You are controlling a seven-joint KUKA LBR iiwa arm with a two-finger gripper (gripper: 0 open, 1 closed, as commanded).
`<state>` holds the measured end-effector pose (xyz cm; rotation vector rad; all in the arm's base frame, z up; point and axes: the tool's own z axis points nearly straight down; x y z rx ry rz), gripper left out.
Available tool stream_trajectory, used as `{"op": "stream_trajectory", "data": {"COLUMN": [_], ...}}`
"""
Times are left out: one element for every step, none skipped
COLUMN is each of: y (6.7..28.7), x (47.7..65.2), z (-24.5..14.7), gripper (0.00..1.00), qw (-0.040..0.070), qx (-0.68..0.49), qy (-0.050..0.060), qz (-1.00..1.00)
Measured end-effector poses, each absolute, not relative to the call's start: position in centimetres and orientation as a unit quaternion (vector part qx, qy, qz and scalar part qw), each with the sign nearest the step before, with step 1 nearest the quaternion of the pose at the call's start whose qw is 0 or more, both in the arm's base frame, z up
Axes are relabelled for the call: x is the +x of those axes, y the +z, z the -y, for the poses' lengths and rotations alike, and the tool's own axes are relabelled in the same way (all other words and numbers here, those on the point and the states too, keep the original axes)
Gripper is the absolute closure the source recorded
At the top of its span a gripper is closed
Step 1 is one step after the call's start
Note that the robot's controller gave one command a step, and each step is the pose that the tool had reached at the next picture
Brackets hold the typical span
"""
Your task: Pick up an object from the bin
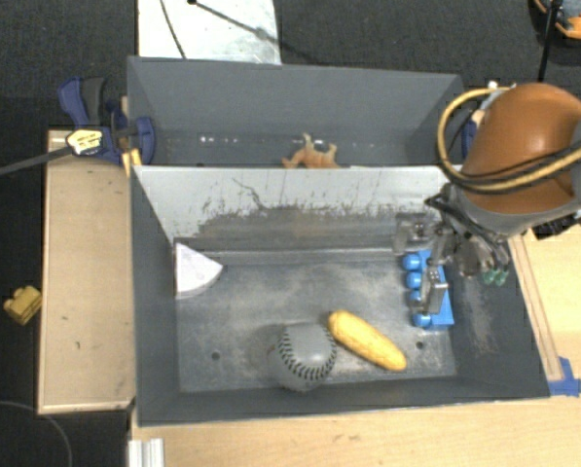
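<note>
Yellow and gently curved, the banana-shaped thing is your likeliest pick. It lies on the floor of the grey metal bin, toward the front and right of the middle, its left end touching a grey baseball and its right end pointing to the front right. The pincer hangs low by the bin's right wall, just beside that right end and a little behind it, not over the fruit; whether it stands wide or narrow you cannot tell from this angle. Judge the banana as a light toy, probably smooth plastic or foam, so it may roll or slip under a glancing touch. Take it across its thick middle, at right angles to its length, where both sides are free. Keep away from the end against the ball, for the ball would likely roll and nudge it. A white wedge lies well apart by the left wall, and a small tan thing sits on the back ledge
</note>
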<state>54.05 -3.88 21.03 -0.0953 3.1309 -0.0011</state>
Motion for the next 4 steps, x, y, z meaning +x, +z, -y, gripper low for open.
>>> {"op": "stream_trajectory", "data": {"y": [15.0, 12.4, 8.8, 7.0], "x": [52.0, 49.9, 49.5, 50.0], "z": [3.1, 2.2, -0.6, -2.1], "gripper": [0.0, 0.0, 0.0, 1.0], "qw": [0.004, -0.001, 0.002, 0.002], "qx": [-0.011, 0.077, 0.045, 0.124], "qy": [0.0, 0.0, 0.0, 0.0], "qz": [-1.0, -0.997, -0.999, -0.992]}}
